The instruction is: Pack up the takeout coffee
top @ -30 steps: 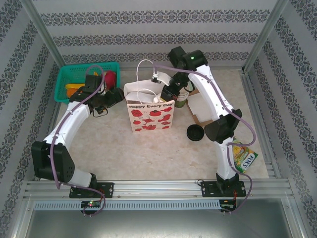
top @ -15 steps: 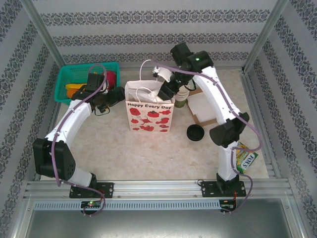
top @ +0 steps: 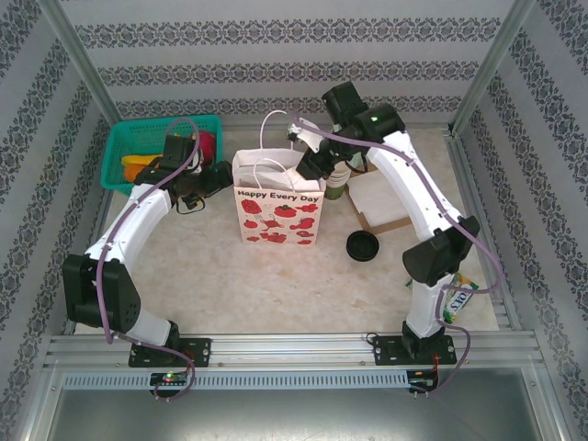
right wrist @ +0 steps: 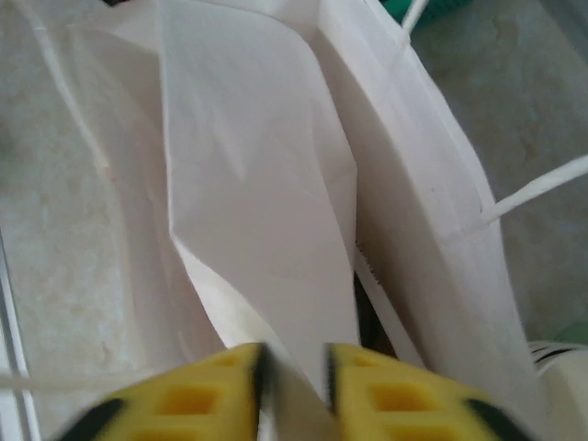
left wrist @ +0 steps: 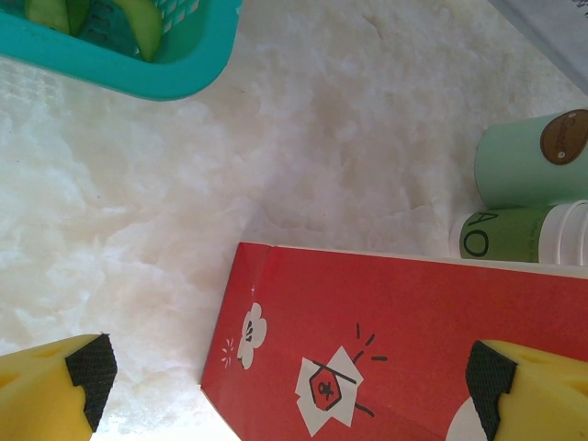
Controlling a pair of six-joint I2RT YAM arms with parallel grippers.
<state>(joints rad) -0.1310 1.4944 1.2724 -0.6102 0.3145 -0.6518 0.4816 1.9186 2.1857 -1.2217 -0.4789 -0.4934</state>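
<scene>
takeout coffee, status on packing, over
Left gripper open by paper bag. Right gripper closing on white paper inside bag. Takeout coffee on table beside bag, not packed.

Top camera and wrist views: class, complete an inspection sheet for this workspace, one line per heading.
Surface: pale marbled table, no spills seen.
Job's things: green cups stand on the table beside the paper bag; lids unclear.
Clutter: loose black lid, white box, teal basket holding items, snack packet.
Grippers: left gripper open by the bag's red side; right gripper closing on white paper inside the bag.
Cables: purple cables run along both arms.
Surroundings: patterned walls, metal frame.
</scene>
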